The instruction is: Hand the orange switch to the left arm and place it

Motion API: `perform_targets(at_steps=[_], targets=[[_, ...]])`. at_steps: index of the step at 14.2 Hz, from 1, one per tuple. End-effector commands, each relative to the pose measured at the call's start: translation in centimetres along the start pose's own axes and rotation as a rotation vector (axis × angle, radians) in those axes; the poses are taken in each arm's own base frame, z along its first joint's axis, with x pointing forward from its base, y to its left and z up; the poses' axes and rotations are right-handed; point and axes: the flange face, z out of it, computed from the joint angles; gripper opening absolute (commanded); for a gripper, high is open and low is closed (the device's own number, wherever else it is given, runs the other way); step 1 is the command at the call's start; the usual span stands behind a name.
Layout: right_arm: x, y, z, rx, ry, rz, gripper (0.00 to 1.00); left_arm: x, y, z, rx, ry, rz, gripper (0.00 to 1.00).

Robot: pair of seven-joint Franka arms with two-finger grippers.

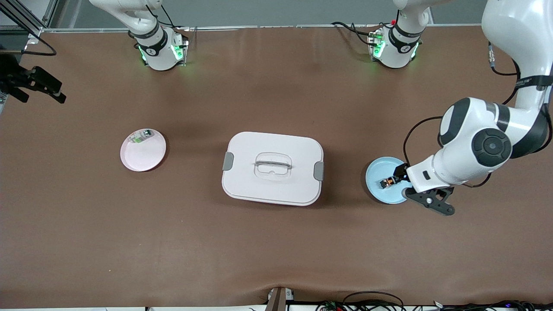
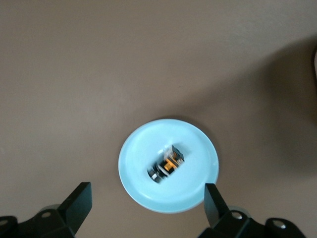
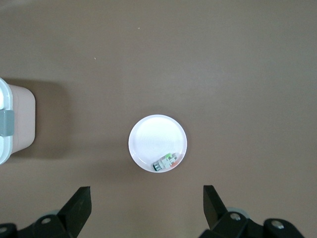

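Nearest the front camera lies the white box (image 1: 272, 168), lid clasped, midway along the brown desk (image 1: 276, 250) between two small plates. Toward the left arm's end, the blue plate (image 1: 376, 183) carries the orange switch (image 1: 387, 182), which rests on its side near the plate's middle. Over that plate hangs my left claw (image 2: 146, 201), its fingers (image 2: 79, 203) spread wide and holding nothing. I judge the switch light, rigid and hard-cased, likely to skid on the smooth plate; its black flanks offer the best purchase, with the orange middle band left clear. Its small size leaves little margin, so a centred pinch seems needed.

Toward the right arm's end, the pink plate (image 1: 143, 150) holds a small green-and-white part (image 1: 141, 137) at its rim. My right claw (image 3: 147, 202) waits high over that plate, likewise wide and empty. The box stands directly across the straight path between the plates; I expect any handover to pass above or around it.
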Motion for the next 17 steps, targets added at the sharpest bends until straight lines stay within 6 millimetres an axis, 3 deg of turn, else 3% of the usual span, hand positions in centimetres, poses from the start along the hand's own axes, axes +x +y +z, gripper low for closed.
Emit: perform_targets(at_steps=[1, 6, 9, 10, 13, 16, 17], targets=[[-0.4, 0.2, 0.3, -0.017, -0.004, 0.002, 1.00, -1.7, -1.2, -4.0, -0.006, -0.014, -0.168, 1.00], [0.4, 0.5, -0.8, -0.003, 0.004, 0.011, 1.00, -3.4, -1.3, -9.4, 0.038, -0.019, -0.304, 1.00], [0.3, 0.8, -1.3, -0.002, -0.004, 0.017, 1.00, -4.3, -4.2, -11.3, 0.052, 0.012, -0.331, 1.00], [0.5, 0.8, -1.5, -0.002, 0.001, 0.018, 1.00, -4.7, -4.3, -12.2, 0.067, 0.023, -0.327, 1.00], [1.9, 0.8, -1.5, -0.015, -0.006, 0.008, 1.00, -7.9, -5.2, -16.4, 0.128, 0.020, -0.378, 1.00], [2.7, 0.9, -1.3, -0.006, -0.010, 0.018, 1.00, -10.9, -3.1, -19.6, 0.113, 0.000, -0.402, 1.00], [3.0, 1.1, -1.5, -0.003, -0.005, 0.021, 1.00, -12.2, -3.2, -20.1, 0.082, 0.002, -0.421, 1.00]])
